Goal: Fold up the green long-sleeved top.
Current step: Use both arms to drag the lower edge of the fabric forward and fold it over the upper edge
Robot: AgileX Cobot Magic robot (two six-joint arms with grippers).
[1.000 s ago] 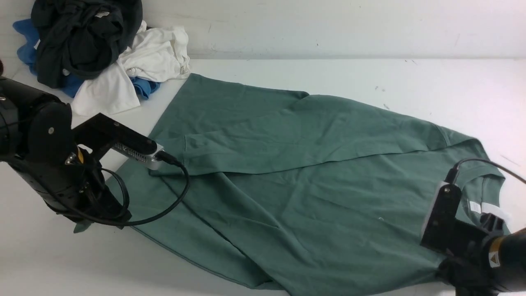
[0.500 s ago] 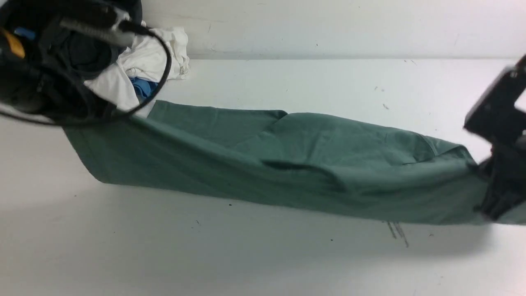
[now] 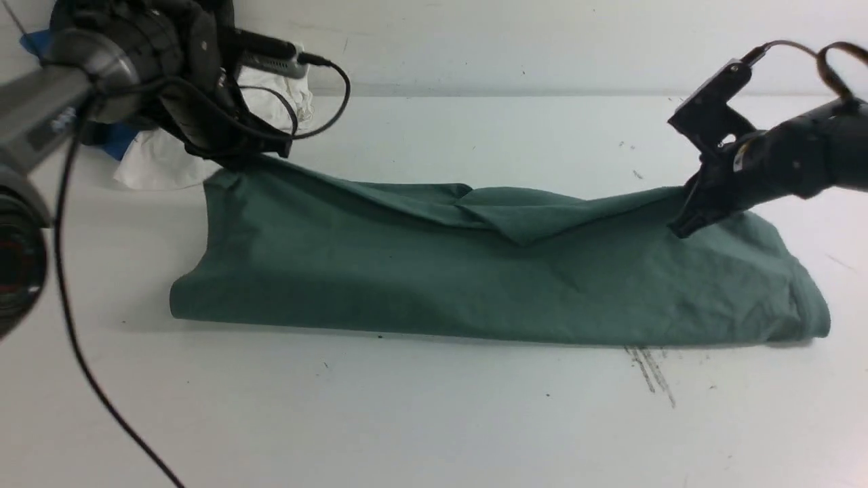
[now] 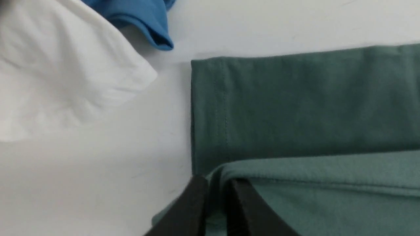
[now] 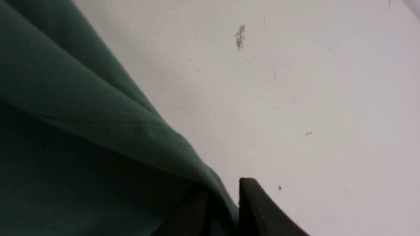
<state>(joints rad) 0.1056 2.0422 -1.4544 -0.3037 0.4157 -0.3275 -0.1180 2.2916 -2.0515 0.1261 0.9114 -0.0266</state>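
Observation:
The green long-sleeved top [image 3: 475,285] lies doubled over lengthwise as a long band across the middle of the table, its fold along the near side. My left gripper [image 3: 237,159] is at the band's far left corner. In the left wrist view its fingers [image 4: 215,180] stand a narrow slit apart with the hem of the top [image 4: 295,105] pinched between them. My right gripper [image 3: 678,227] is at the far right edge, and the cloth rises up to it. In the right wrist view a fold of the top [image 5: 65,98] runs between the jaws [image 5: 223,190].
A pile of clothes sits at the back left beside the left gripper: a white garment [image 3: 163,163] [image 4: 65,65] and a blue one [image 4: 141,16]. The wall [image 3: 542,41] closes the table's far side. The left arm's cable [image 3: 88,379] hangs over the near left. Dark scuffs [image 3: 651,369] mark the table.
The top was spread out flat. Both grippers lifted its near edge and carried it over to the far side, doubling it. Both arms have moved from the near side to the far side.

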